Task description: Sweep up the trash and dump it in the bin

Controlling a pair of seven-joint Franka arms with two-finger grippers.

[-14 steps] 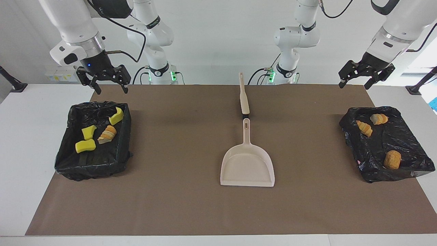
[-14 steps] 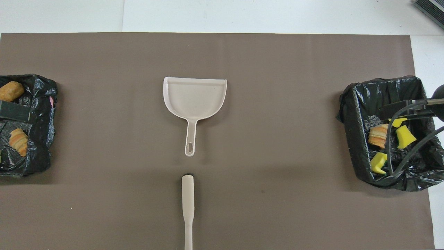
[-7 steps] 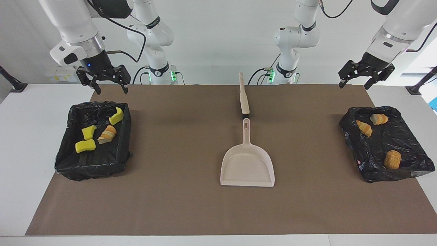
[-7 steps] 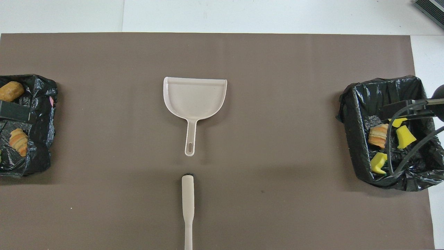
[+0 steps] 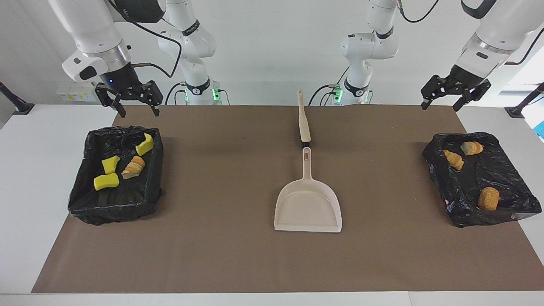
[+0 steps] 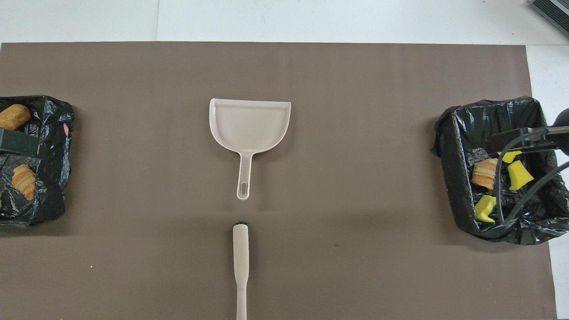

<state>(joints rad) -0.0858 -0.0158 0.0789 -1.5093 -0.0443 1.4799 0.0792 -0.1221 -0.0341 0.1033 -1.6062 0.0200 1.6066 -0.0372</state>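
Observation:
All the trash lies in two black-lined bins. The bin [image 5: 83, 199] at the right arm's end holds yellow sponge chunks [image 5: 106, 181] and a layered bread-like piece [image 5: 134, 166]. The bin [image 5: 434, 168] at the left arm's end holds three golden-brown pieces, one of them [image 5: 488, 198] at its end farthest from the robots. My right gripper [image 5: 140, 113] hangs open and empty over the mat's edge beside its bin. My left gripper [image 5: 440, 107] hangs open and empty over the mat's corner by the other bin. Both arms wait.
A beige dustpan [image 5: 307, 204] lies mid-mat, its handle pointing at the robots. A beige brush handle [image 5: 303, 121] lies in line with it, nearer to the robots. Brown mat [image 6: 355, 178] lies bare between dustpan and bins. Cables [image 6: 511, 195] hang over the right arm's bin.

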